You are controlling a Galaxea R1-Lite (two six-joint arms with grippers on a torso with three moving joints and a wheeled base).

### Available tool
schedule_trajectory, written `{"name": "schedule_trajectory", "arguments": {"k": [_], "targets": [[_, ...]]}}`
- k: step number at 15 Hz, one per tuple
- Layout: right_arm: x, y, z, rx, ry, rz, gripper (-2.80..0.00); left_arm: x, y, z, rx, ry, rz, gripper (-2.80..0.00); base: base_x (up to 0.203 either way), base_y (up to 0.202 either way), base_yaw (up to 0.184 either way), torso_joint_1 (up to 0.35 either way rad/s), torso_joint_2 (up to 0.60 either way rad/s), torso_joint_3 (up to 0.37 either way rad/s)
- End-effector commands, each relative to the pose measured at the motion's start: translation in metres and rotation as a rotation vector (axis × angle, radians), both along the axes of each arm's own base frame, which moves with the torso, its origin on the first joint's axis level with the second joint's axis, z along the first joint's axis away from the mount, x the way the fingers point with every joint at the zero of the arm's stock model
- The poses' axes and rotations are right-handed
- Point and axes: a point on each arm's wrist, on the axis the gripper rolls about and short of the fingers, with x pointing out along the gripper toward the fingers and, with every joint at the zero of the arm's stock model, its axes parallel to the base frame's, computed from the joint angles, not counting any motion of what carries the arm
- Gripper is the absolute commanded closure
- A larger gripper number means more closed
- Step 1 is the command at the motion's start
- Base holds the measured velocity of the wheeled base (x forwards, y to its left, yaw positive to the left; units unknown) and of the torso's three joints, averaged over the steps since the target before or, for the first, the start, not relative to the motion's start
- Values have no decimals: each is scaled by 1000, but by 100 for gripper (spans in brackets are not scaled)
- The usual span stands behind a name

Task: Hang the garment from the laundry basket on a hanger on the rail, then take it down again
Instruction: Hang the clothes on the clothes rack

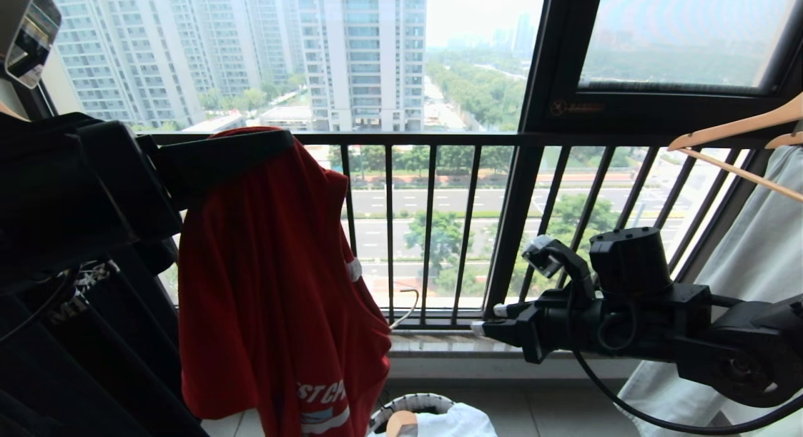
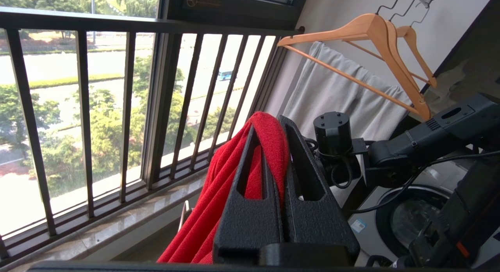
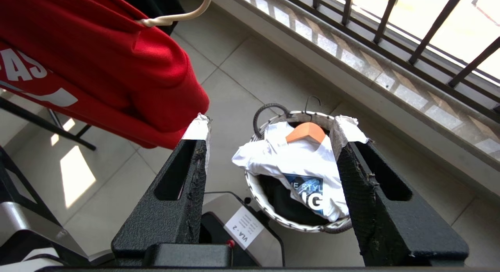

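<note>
1. Hanging at the left, the red garment (image 1: 276, 286) droops from the left gripper (image 2: 279, 125), whose jaws are clenched on a fold of it.
2. Lower right, the right gripper (image 3: 269, 131) stands released, jaws apart above the laundry basket (image 3: 300, 116), clear of the garment.

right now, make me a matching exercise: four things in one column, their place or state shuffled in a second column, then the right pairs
1. red T-shirt
2. right gripper
3. laundry basket
4. wooden hangers

a. on the floor, holding a white shirt
b. fingers apart, holding nothing
c. hanging by the wall above pale cloth
d. pinched in the left gripper

Pairs: 1-d, 2-b, 3-a, 4-c
</note>
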Motion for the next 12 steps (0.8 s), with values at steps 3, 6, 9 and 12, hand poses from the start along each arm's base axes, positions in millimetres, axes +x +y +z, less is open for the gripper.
{"name": "schedule_trajectory", "arguments": {"k": [3, 6, 9, 12], "targets": [[4, 32, -14, -16, -60, 15, -280, 0, 0, 1, -4, -2, 1, 0, 0, 0, 0, 0, 0, 0], [6, 51, -21, 9, -128, 19, -280, 0, 1, 2, -7, -5, 6, 0, 0, 0, 0, 0, 0, 0], [12, 61, -24, 15, -154, -3, -280, -3, 2, 3, -11, -14, 5, 0, 0, 0, 0, 0, 0, 0], [24, 73, -24, 69, -148, -40, -280, -6, 4, 5, -16, -22, 4, 0, 0, 0, 0, 0, 0, 0]]}}
